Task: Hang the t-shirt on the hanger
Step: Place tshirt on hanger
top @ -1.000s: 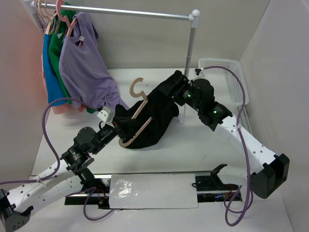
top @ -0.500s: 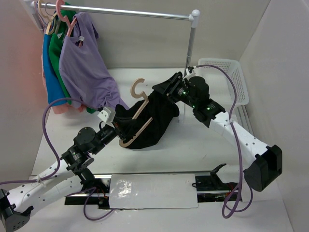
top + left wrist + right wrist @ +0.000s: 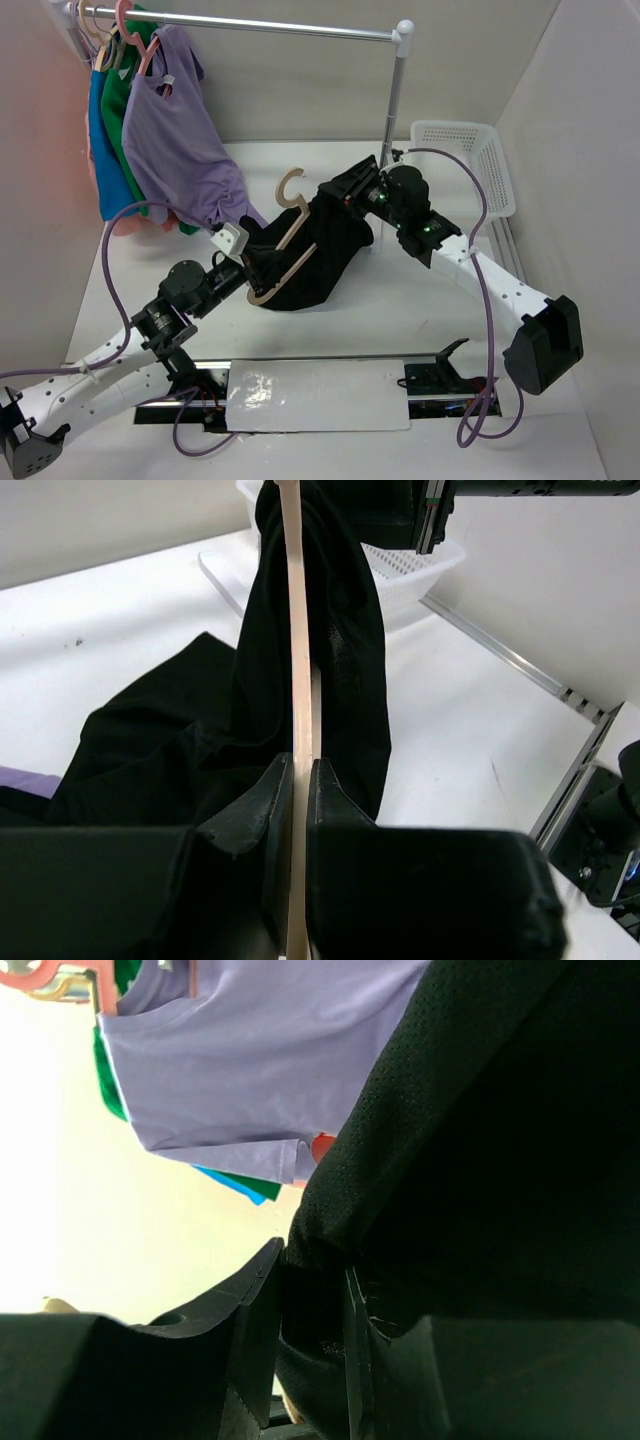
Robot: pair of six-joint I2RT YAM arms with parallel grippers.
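Note:
The black t-shirt (image 3: 325,245) hangs bunched over the pale tan hanger (image 3: 290,225) at the table's middle. My left gripper (image 3: 252,262) is shut on the hanger's lower bar; in the left wrist view the tan bar (image 3: 297,660) runs up from between the fingers with black t-shirt (image 3: 190,750) on both sides. My right gripper (image 3: 350,190) is shut on the t-shirt's upper edge and holds it up near the hanger's shoulder. In the right wrist view the black fabric (image 3: 480,1130) is pinched between the fingers (image 3: 262,1320).
A clothes rail (image 3: 250,24) spans the back, with a lilac top (image 3: 175,140), green and blue garments (image 3: 110,120) on pink hangers at the left. Its post (image 3: 392,110) stands just behind the right gripper. A white basket (image 3: 470,165) sits at the back right.
My right arm has moved slightly left and its gripper has closed on the t-shirt's top edge. The left arm has stayed nearly still, still holding the hanger.

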